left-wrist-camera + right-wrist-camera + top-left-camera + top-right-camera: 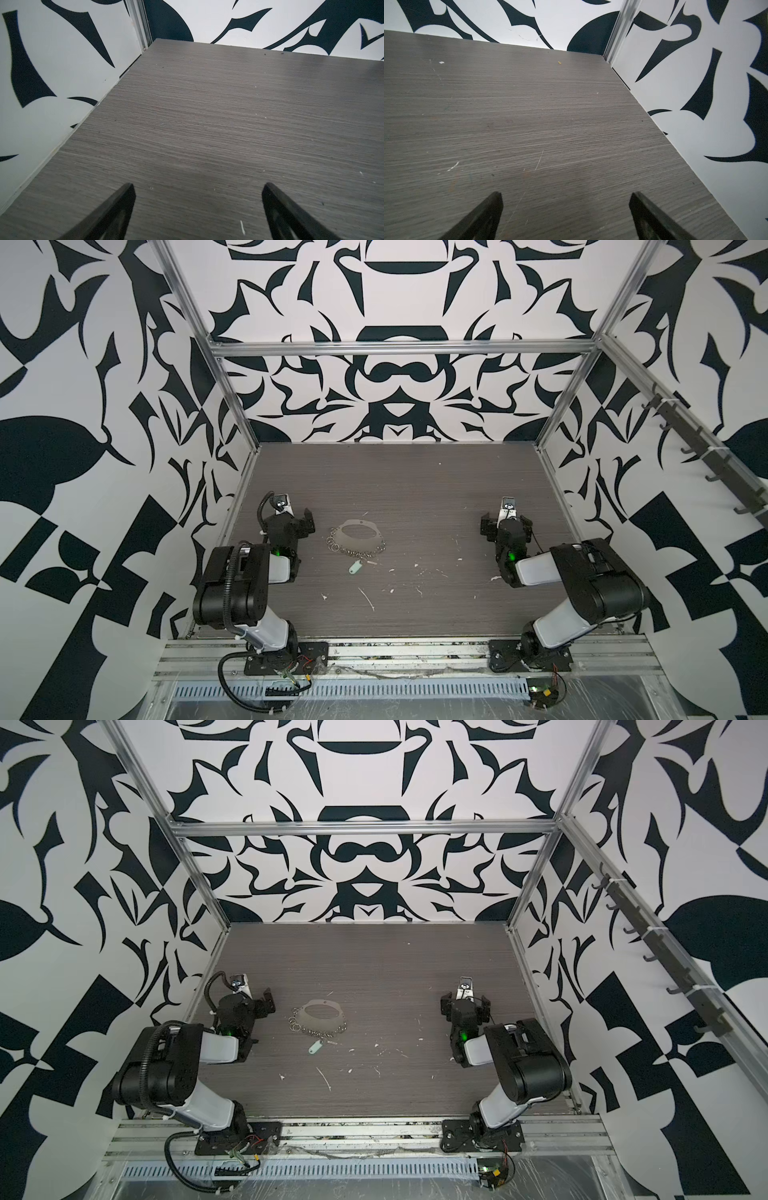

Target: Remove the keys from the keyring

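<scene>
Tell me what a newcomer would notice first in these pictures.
The bold black-and-white patterned walls around the whole cell grab the eye first. Next comes the keyring, a thin grey hoop, lying left of the middle of the grey table with a pale mint tag just on its near side. The left gripper and right gripper stand open and empty at either side.

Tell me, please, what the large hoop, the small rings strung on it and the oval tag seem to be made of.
Keyring hoop: probably a thin metal band, dull pale grey, flat and matte. Split rings: likely metal wire, seen as thin silvery loops. Oval tag: likely plastic, pale mint-white, smooth and opaque; its loop is too small to judge.
</scene>
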